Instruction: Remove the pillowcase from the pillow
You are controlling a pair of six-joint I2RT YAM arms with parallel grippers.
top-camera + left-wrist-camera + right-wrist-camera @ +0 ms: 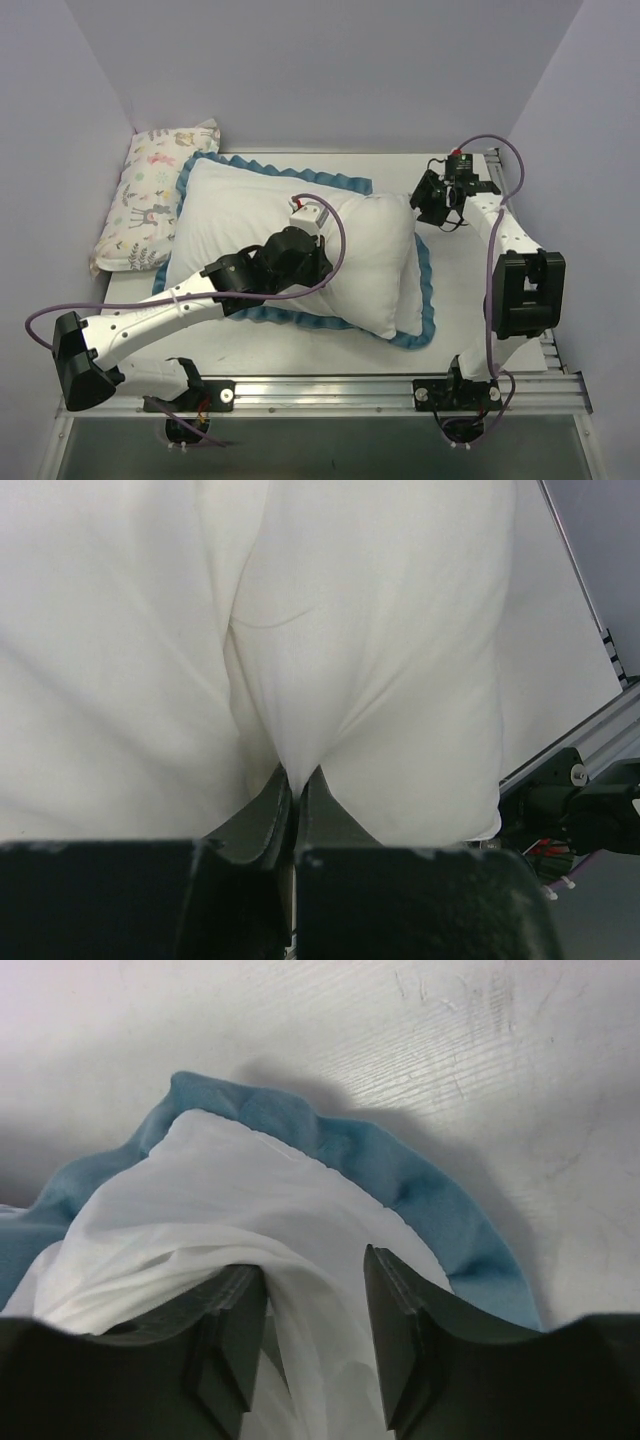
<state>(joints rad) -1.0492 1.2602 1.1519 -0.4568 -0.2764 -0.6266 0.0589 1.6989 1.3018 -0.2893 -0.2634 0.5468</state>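
Pillowcase [230,200] not yet off; stripping looks under way.
It lies white side up on the table [460,290], the pillow's right end already out. Left gripper [297,780] is pinched tight on a tuck of its cloth. Right gripper [315,1280] has fingers parted astride the corner by the blue ruffle [440,1210]. No legible writing.

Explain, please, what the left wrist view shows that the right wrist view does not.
Only the left wrist view shows the left end effector shut, pinching a fold of white fabric, plus the metal rail at the table's edge. Only the right wrist view shows the right end effector open, its fingers either side of loose white cloth, and the blue ruffled trim. Both show the white side of the pillowcase and some bare table.
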